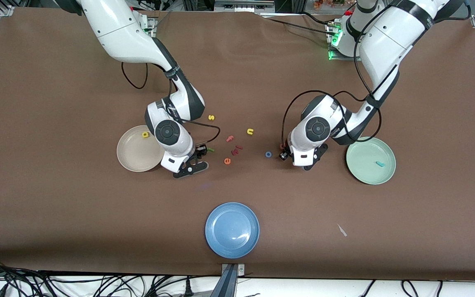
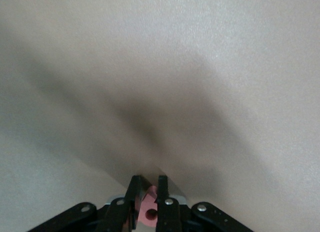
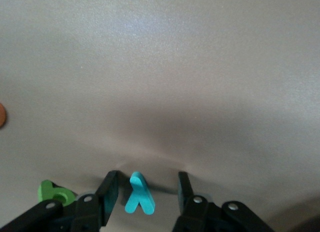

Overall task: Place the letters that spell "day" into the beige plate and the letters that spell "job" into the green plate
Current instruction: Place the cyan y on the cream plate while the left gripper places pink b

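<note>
My left pincer (image 2: 148, 192), low over the table (image 1: 56, 123) beside the blue o (image 1: 268, 154), is clamped on the red b (image 2: 149, 208). My right pincer (image 3: 148, 188) stands open around the teal y (image 3: 139, 194), just beside the green a (image 3: 55, 193), near the beige plate (image 1: 132, 163). The teal j (image 1: 380, 164) lies in the green plate (image 1: 365, 175), the yellow d (image 1: 145, 134) in the beige.

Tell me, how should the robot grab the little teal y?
Probably straight down from above, pinching the teal y across its narrow stem. It lies flat on the table, so only its thin edges can be pinched. The right gripper already hangs over it, with a finger on each side and gaps between, so closing there should catch it.
</note>
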Controlling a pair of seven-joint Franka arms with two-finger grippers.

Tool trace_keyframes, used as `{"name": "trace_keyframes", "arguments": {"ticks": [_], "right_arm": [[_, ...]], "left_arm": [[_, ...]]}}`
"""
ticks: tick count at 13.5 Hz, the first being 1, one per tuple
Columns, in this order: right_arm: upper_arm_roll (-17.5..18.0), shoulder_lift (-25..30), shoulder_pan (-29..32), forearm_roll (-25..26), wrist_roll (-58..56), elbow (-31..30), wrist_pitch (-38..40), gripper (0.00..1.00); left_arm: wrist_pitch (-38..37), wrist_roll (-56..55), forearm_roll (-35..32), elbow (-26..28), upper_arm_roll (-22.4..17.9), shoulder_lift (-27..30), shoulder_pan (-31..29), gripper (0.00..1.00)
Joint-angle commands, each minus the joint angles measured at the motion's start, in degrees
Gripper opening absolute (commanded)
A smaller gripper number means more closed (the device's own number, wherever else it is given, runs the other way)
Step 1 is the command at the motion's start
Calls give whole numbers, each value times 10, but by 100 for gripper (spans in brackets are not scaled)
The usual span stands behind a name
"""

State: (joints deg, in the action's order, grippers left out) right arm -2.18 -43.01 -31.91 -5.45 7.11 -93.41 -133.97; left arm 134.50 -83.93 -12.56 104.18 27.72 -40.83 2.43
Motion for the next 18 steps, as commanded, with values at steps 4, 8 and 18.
{"name": "trace_keyframes", "arguments": {"ticks": [4,8,18], "right_arm": [[-2,8,-4,7,7,-23,-1,24],[-2,10,-4,7,5,-21,7,0],[-85,81,-3,7,-3,2,161,0]], "left_arm": [[-24,5,-25,-3,1,11,-1,0],[-72,32,-25,-5,2,34,-8,0],[-220,338,-14,-4,22,129,-201,0]]}}
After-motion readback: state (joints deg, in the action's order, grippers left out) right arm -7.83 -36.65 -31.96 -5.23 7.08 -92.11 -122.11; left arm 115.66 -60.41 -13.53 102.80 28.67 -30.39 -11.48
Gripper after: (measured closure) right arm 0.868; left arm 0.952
